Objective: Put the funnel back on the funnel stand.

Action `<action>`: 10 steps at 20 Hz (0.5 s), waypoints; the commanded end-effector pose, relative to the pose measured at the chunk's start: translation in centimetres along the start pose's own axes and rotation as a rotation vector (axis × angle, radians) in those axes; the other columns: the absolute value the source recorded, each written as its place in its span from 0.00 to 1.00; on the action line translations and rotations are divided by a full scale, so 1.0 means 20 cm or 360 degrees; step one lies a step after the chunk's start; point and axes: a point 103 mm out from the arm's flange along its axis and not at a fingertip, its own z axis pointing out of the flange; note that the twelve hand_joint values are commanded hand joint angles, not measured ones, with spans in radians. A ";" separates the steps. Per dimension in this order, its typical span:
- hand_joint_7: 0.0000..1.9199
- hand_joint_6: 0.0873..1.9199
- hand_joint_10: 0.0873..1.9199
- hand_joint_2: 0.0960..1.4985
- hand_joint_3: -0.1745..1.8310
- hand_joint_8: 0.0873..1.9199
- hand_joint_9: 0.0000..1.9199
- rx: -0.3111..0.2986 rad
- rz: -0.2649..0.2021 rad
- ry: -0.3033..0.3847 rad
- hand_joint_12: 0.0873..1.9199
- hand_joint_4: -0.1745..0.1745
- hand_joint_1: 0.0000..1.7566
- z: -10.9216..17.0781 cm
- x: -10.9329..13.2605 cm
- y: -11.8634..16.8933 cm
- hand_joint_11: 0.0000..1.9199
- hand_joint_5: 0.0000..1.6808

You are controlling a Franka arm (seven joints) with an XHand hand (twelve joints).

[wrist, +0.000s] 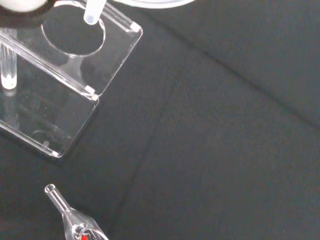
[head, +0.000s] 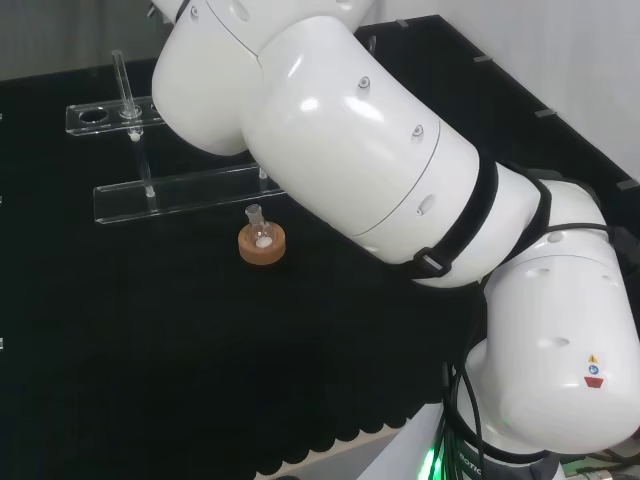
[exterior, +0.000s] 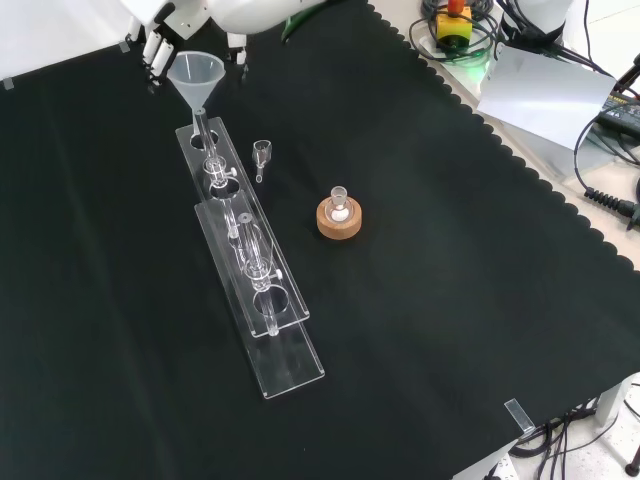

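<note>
Black cloth [exterior: 430, 330] is spread over the whole bench, and clear ware is set out on it. Near the top left of the front view, the funnel [exterior: 196, 78] is seen standing upright, wide mouth up. Its thin stem [wrist: 94, 11] is seen in the wrist view right above a round hole in the top plate of the funnel stand [exterior: 262, 300]. It cannot be told whether the tip is already inside the hole.

Just behind the funnel, in the front view, the white fingers of the hand [exterior: 158, 48] are seen. Whether they are closed on the funnel or have let go cannot be told.

The funnel looks clear and see-through, like a cone with a long thin tube under it. It is probably very light and stiff. It is likely smooth and slippery, and the thin stem could snap if it is bumped on the plate. The best place to hold it is judged to be the wide cone, near the rim, not the stem.

The stand is made of two long clear plates, one over the other, with round holes in a row.

Beside the stand a small glass piece [exterior: 261, 155] is lying. A little flask [exterior: 339, 199] is sitting on a cork ring [exterior: 339, 222] a bit farther off.
</note>
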 end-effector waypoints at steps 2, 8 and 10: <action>0.35 0.37 0.15 0.46 0.30 0.30 0.58 0.0026 -0.0004 -0.0004 0.64 0.56 0.41 0.04 0.01 0.04 0.36 0.42; 0.35 0.37 0.15 0.45 0.30 0.30 0.58 0.0037 -0.0010 0.0003 0.64 0.56 0.41 0.07 0.01 0.07 0.36 0.42; 0.35 0.37 0.15 0.45 0.30 0.30 0.58 0.0037 -0.0016 0.0008 0.64 0.56 0.41 0.08 0.02 0.08 0.36 0.42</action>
